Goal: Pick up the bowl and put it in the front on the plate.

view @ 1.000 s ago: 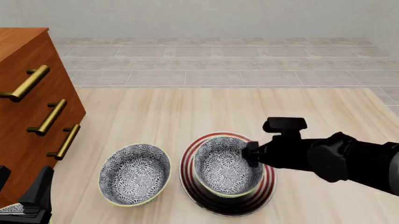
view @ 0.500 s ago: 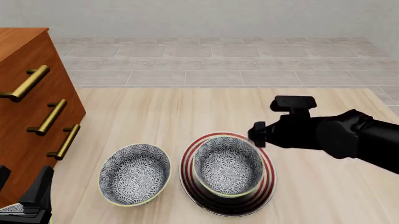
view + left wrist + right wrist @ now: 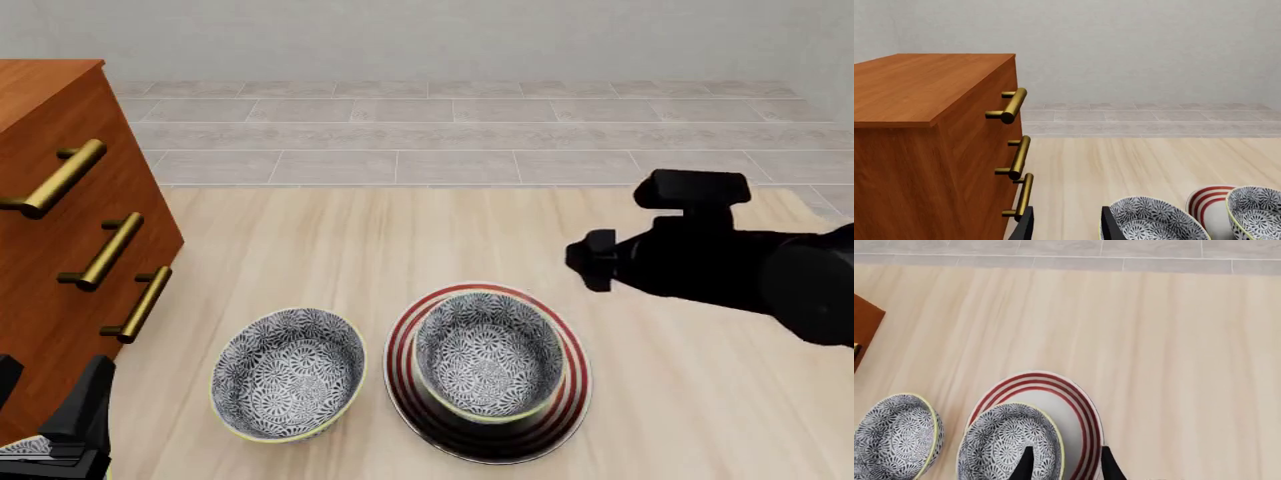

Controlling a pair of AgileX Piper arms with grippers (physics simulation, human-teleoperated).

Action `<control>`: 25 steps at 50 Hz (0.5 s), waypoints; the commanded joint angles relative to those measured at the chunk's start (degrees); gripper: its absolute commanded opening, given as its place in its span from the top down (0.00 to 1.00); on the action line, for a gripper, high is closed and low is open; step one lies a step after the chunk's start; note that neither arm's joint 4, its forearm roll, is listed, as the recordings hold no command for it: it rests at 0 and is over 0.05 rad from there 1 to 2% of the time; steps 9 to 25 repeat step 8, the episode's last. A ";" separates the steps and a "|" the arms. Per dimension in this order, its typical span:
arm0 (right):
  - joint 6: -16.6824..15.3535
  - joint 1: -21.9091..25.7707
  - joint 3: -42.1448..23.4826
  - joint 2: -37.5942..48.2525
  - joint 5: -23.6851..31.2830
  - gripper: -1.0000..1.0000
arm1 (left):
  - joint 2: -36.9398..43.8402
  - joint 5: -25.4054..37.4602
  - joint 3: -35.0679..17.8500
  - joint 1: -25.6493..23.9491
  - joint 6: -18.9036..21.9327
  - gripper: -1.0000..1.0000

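Note:
The bowl (image 3: pixel 487 355), white with a blue-grey flower pattern, stands upright in the red-ringed plate (image 3: pixel 575 385) near the table's front. A look-alike bowl (image 3: pixel 290 372) sits on the table just to the plate's left. My right gripper (image 3: pixel 585 262) hovers above and to the right-rear of the plate, open and holding nothing. In its wrist view the bowl (image 3: pixel 1007 445) and the plate (image 3: pixel 1077 402) lie below the gripper (image 3: pixel 1066 467). My left gripper (image 3: pixel 54 420) is low at the front left by the cabinet and is open. The second bowl (image 3: pixel 1154 222) lies just beside the left gripper (image 3: pixel 1066 230).
A wooden cabinet (image 3: pixel 60 250) with brass drawer handles (image 3: pixel 107 250) stands along the table's left side, close to the left arm. Bare pale wood (image 3: pixel 400 240) stretches behind the dishes. A grey tiled floor (image 3: pixel 467 130) lies past the table's far edge.
My right gripper has risen off the bowl's right rim and drawn back up and to the right. The bowl stays in the plate. The left arm has not moved.

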 commanded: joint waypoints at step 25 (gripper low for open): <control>1.04 -0.74 3.13 -8.26 -0.49 0.00 | 0.00 0.00 0.00 0.00 0.00 0.00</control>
